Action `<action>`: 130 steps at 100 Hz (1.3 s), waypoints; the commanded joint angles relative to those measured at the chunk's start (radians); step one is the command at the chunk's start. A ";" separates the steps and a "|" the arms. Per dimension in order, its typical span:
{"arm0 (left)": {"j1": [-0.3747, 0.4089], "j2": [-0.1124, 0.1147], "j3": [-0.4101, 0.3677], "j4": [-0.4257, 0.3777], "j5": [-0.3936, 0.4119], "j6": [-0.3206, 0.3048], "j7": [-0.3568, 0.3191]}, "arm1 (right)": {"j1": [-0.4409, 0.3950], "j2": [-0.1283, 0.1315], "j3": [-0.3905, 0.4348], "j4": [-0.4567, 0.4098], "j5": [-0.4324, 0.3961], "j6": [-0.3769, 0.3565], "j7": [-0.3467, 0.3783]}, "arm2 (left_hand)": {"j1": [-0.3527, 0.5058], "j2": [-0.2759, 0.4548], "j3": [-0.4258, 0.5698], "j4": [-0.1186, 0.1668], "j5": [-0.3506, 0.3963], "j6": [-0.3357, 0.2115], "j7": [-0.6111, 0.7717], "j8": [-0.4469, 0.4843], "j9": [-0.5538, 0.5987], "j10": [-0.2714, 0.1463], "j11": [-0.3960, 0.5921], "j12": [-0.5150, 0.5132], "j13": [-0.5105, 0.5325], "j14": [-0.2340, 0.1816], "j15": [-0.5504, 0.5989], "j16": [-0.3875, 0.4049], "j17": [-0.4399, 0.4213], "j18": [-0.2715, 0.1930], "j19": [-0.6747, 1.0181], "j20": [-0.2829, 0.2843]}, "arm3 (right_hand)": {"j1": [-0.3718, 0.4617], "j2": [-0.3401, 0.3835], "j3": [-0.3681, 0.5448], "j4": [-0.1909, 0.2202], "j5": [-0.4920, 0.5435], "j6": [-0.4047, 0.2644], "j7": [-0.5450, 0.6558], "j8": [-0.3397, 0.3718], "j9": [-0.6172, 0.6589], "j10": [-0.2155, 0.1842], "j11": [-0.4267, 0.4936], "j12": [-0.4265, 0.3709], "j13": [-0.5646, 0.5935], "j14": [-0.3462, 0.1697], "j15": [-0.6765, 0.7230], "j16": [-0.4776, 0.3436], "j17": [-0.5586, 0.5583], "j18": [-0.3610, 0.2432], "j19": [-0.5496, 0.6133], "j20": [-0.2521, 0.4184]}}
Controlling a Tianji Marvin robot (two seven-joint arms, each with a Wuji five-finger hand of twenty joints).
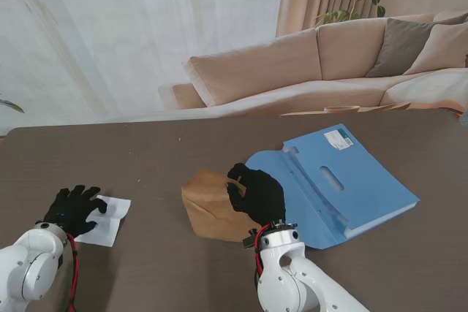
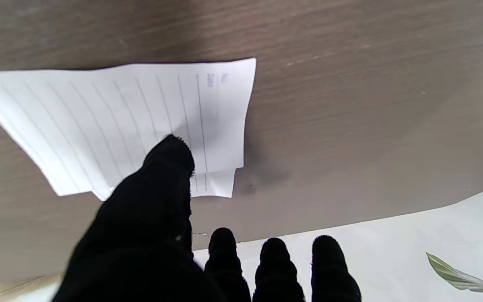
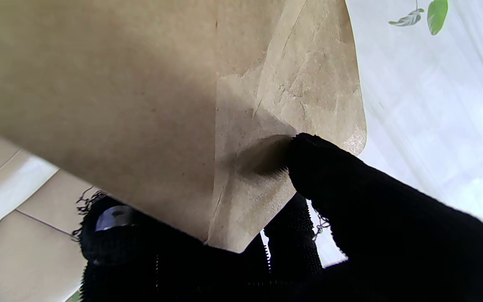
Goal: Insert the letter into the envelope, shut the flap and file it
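The task looks barely begun. The folded white sheet of lined paper, the letter (image 1: 104, 218), lies flat on the dark wood-grain surface (image 1: 146, 158) at the near left, not yet inside anything. The left hand (image 1: 73, 208), in a black glove, rests over the letter's left edge with its fingers spread; in the left wrist view the thumb (image 2: 170, 157) lies on the paper while the other fingertips reach past it, so it seems to be touching rather than gripping the sheet. Well apart, near the middle, the right hand (image 1: 256, 193) pinches the crumpled brown kraft-paper envelope (image 1: 212, 206), thumb against one face and fingers behind, tilting it up off the surface; whether its mouth is open I cannot tell. Just to the right of that hand the flat blue plastic file folder (image 1: 340, 180) lies opened out, holding nothing visible. Insertion, closing the flap and filing all appear still to do.
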 commanded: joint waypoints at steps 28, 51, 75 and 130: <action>0.018 -0.010 -0.010 -0.018 -0.039 -0.018 -0.019 | 0.000 -0.005 -0.004 0.002 0.004 -0.006 0.011 | 0.063 -0.040 0.002 -0.033 -0.090 0.039 0.267 0.389 0.020 -0.006 0.069 0.042 -0.006 -0.002 0.014 0.054 -0.016 -0.002 0.008 0.047 | 0.026 0.004 0.043 0.041 -0.015 -0.012 0.037 0.036 0.008 0.008 0.035 0.015 -0.006 0.008 0.033 0.018 -0.003 -0.009 0.095 0.023; 0.049 -0.010 -0.046 -0.056 -0.063 -0.065 -0.048 | 0.005 -0.005 -0.007 0.006 -0.002 -0.004 0.008 | -0.035 -0.025 -0.004 -0.017 -0.163 0.044 -0.343 -0.239 0.000 -0.059 -0.014 -0.029 -0.003 -0.010 -0.008 -0.012 -0.010 0.002 -0.018 0.000 | 0.024 0.005 0.047 0.044 -0.014 -0.013 0.039 0.039 0.008 0.006 0.038 0.016 -0.006 0.007 0.036 0.019 -0.003 -0.010 0.097 0.027; 0.039 -0.001 -0.035 -0.068 -0.016 -0.060 -0.139 | 0.008 -0.005 -0.010 0.008 -0.003 -0.004 0.009 | -0.067 -0.027 -0.059 -0.019 -0.177 0.031 -0.534 -0.482 -0.018 -0.067 -0.077 -0.130 -0.005 -0.018 -0.036 -0.110 0.002 -0.002 -0.063 -0.101 | 0.023 0.007 0.050 0.046 -0.016 -0.013 0.043 0.046 0.006 0.005 0.043 0.019 -0.006 0.006 0.039 0.020 -0.003 -0.010 0.097 0.028; 0.001 0.001 0.022 -0.001 -0.016 -0.019 -0.100 | 0.009 -0.007 -0.012 0.013 -0.001 -0.007 0.003 | 0.050 -0.046 -0.006 -0.033 -0.056 0.041 0.204 0.303 0.003 -0.059 0.004 0.018 -0.004 -0.008 -0.001 -0.015 -0.011 0.001 -0.012 -0.022 | 0.022 0.008 0.054 0.049 -0.016 -0.016 0.044 0.053 0.005 0.003 0.049 0.024 -0.007 0.005 0.044 0.022 -0.004 -0.011 0.099 0.036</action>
